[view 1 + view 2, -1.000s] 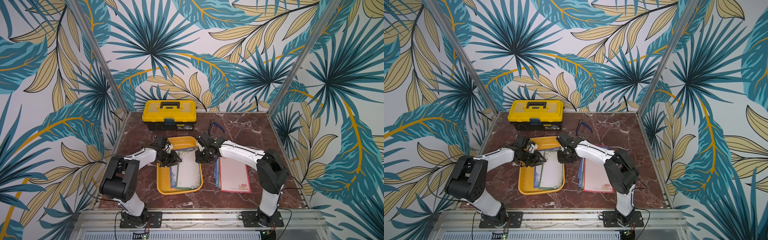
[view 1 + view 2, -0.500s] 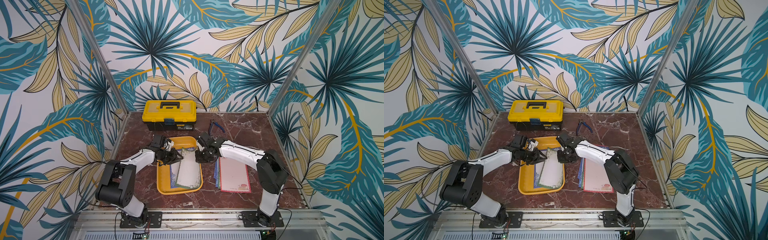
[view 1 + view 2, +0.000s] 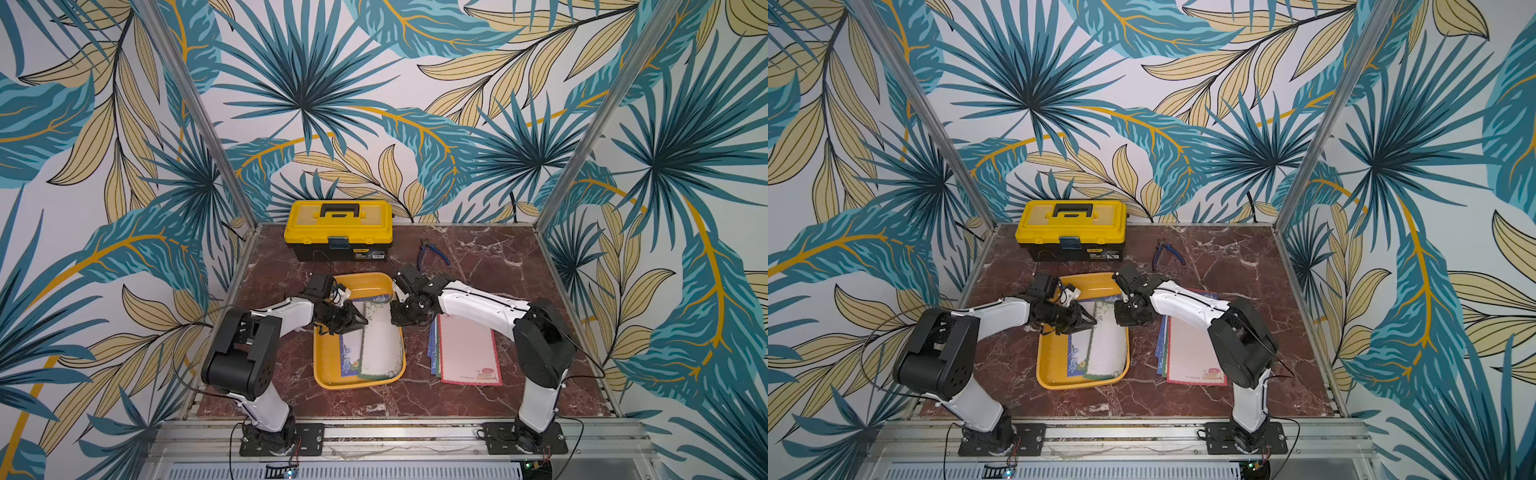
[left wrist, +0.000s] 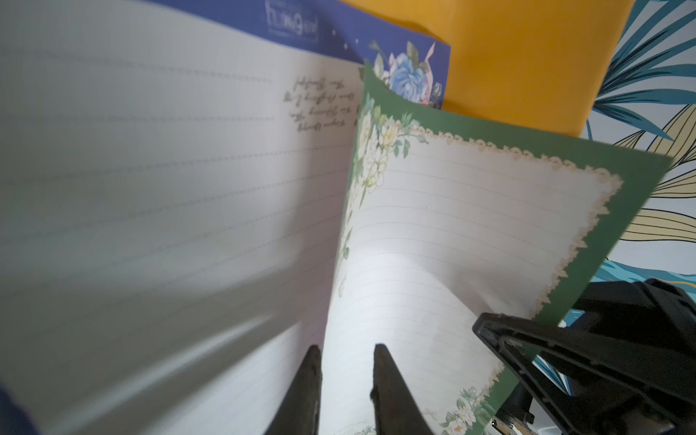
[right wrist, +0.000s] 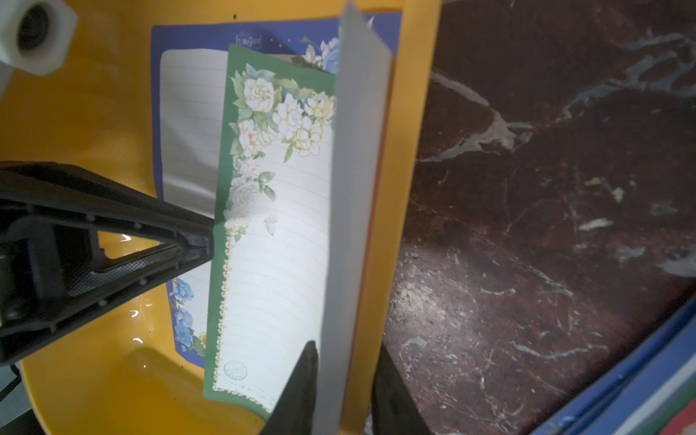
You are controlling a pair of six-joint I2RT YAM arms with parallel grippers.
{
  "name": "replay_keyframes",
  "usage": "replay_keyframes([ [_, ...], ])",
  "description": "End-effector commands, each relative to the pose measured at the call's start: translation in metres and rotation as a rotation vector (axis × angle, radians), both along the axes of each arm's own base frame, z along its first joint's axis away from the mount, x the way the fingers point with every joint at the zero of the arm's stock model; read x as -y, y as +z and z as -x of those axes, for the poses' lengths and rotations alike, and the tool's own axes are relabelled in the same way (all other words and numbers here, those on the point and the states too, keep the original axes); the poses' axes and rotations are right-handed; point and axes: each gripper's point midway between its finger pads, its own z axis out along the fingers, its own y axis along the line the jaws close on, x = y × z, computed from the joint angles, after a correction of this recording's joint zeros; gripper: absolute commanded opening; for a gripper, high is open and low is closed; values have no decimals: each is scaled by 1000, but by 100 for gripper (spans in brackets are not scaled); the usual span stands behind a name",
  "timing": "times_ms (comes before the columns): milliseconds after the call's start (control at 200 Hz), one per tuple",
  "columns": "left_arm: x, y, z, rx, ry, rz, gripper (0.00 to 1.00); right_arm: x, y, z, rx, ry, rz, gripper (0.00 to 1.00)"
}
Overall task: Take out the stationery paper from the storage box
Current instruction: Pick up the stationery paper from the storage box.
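Marble worktop [image 3: 478,266]: green-bordered sheet [image 3: 380,345], running 12-to-6 in storage box [image 3: 328,374], is not pinched by part-open right claw [image 5: 341,391] and left claw [image 4: 346,391].

I see a green-bordered sheet [image 3: 380,345] with white flowers, a blue floral sheet [image 3: 348,353], and an orange-yellow storage box [image 3: 328,365].

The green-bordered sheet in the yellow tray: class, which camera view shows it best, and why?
The right wrist view: the green-bordered sheet shows nearly whole, white flowers, ruled lines and one long edge curled up. The left wrist view gives a closer, partial look. In both top views it is small, lying in the yellow tray.
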Motion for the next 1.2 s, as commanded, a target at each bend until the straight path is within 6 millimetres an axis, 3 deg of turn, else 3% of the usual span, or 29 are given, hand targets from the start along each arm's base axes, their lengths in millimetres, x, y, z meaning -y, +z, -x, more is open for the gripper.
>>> replay_keyframes([
  [0, 2, 2, -1, 16, -20, 32, 24, -7, 0, -2, 0, 11, -12, 26],
  [345, 9, 13, -2, 47, -41, 86, 16, -7, -1, -2, -3, 12, -11, 26],
  [611, 7, -13, 2, -5, -47, 44, 20, -8, -1, -1, -8, 12, -15, 25],
  [961, 15, -24, 3, -24, -87, 48, 19, -5, 0, 0, -5, 13, -7, 24],
  [1197, 11, -27, 2, -25, -66, 16, 19, 14, 20, -2, 49, -3, 74, 23],
])
